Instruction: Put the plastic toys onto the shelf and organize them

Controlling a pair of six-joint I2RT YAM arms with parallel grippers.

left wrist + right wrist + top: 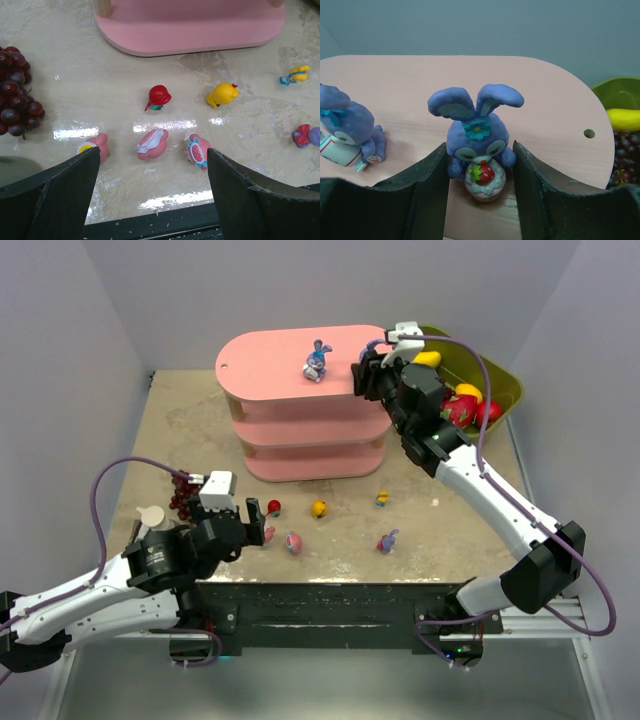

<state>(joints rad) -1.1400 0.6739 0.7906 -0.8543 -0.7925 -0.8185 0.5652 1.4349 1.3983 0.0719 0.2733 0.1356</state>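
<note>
Over the right end of the pink shelf's top board [270, 355], my right gripper [479, 150] is shut on a purple-blue bunny [477, 137] that holds a strawberry cupcake and stands upright on the board [545, 95]. A second purple-blue bunny [347, 130] [316, 362] sits to its left on the same board. My left gripper [152, 167] [255, 530] hangs open and empty well above the table's near edge. Just ahead of it lie three pink-and-white toys [97, 145] [153, 143] [197, 151]. Farther on are a red toy [159, 96], a yellow one [221, 94] and a small yellow-blue one [295, 75].
Another purple bunny [387, 540] lies on the table right of the pink toys. A dark red grape bunch [15, 90] [183, 492] sits left of my left gripper. The olive-green bin [500, 375] with fake fruit stands behind the right arm, close to the shelf's right end.
</note>
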